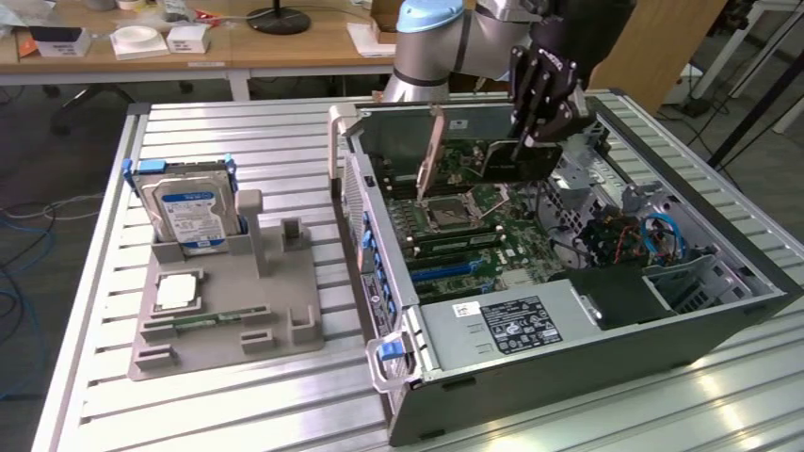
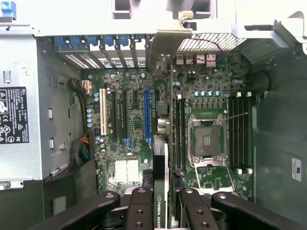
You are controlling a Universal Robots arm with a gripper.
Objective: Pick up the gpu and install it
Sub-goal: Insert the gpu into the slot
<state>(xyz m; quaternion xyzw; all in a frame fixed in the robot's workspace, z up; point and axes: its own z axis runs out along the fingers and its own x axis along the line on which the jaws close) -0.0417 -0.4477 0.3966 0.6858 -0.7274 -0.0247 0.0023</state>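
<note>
1. The thin, flat, black rectangular gpu (image 1: 518,165) (image 2: 163,158) stood upright on its long edge inside the open dark-grey metal computer case (image 1: 603,367). It was over the green motherboard (image 1: 503,240), at the end of the case away from the grey, labelled power supply box (image 1: 503,320).
2. The black, multi-link tool (image 1: 538,141) (image 2: 164,201) came down on the gpu from above. Its fingers (image 2: 140,206) were closed partway, one against each face of the card, so the gpu was firmly held.
3. In the wrist view the gpu appeared edge-on. Its silver metal bracket (image 2: 168,40) was still short of the case's rear wall beside a row of blue slot clips (image 2: 103,42). The card's edge ran between the blue expansion slot (image 2: 147,117) and the square silver processor socket (image 2: 207,141). Whether its lower edge had entered a slot could not be told.
4. At the exterior view's left, a grey moulded holder (image 1: 282,301) lay on the slatted aluminium desk (image 1: 226,141), just beside the case.
5. The holder carried three things:
   - a silver hard drive with a blue label (image 1: 188,212), standing upright;
   - a square silver processor chip (image 1: 176,290), lying flat;
   - a narrow green memory stick (image 1: 207,320).
</note>
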